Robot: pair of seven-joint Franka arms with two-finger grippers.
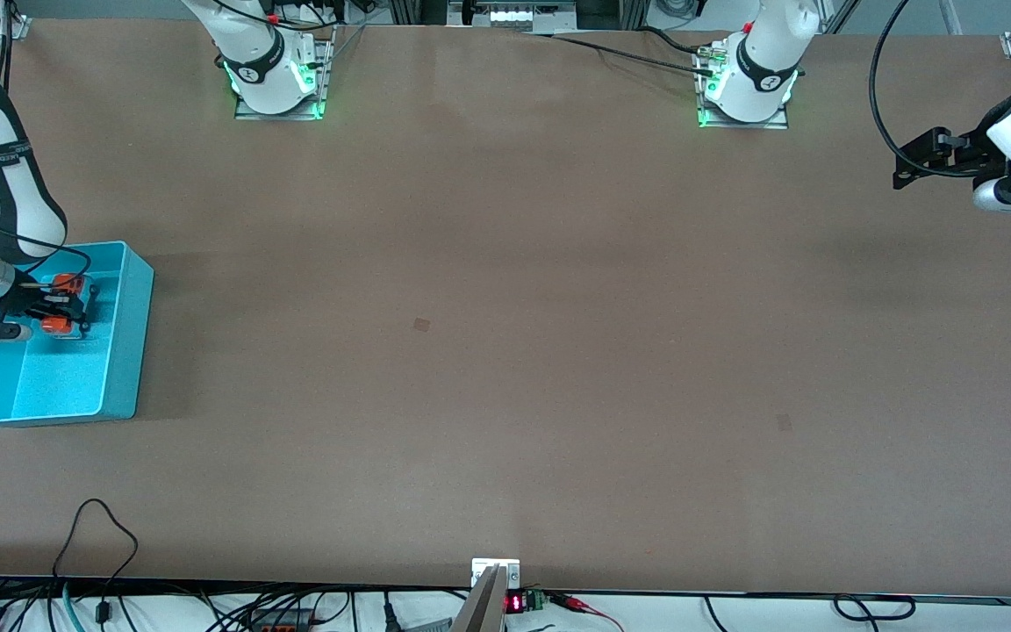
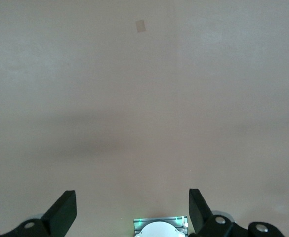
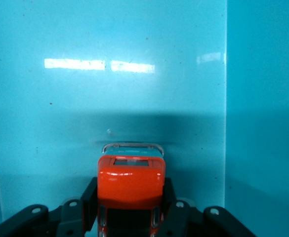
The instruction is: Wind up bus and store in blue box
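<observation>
The small orange bus (image 1: 63,304) with black windows is inside the light-blue box (image 1: 130,351), which stands at the right arm's end of the table. My right gripper (image 1: 67,307) reaches into the box and is shut on the bus. In the right wrist view the bus (image 3: 131,181) sits between the black fingers (image 3: 89,200) of the right gripper (image 3: 131,200), facing the box's wall (image 3: 134,89), low over its floor. My left gripper (image 1: 909,168) waits open and empty above the bare table at the left arm's end; in the left wrist view (image 2: 133,207) its jaws stand wide apart.
The brown table (image 1: 505,369) carries two small tape marks (image 1: 421,324) (image 1: 784,422); one shows in the left wrist view (image 2: 141,25). The arm bases (image 1: 277,79) (image 1: 747,88) stand along the table's edge. Cables (image 1: 93,544) lie along the edge nearest the front camera.
</observation>
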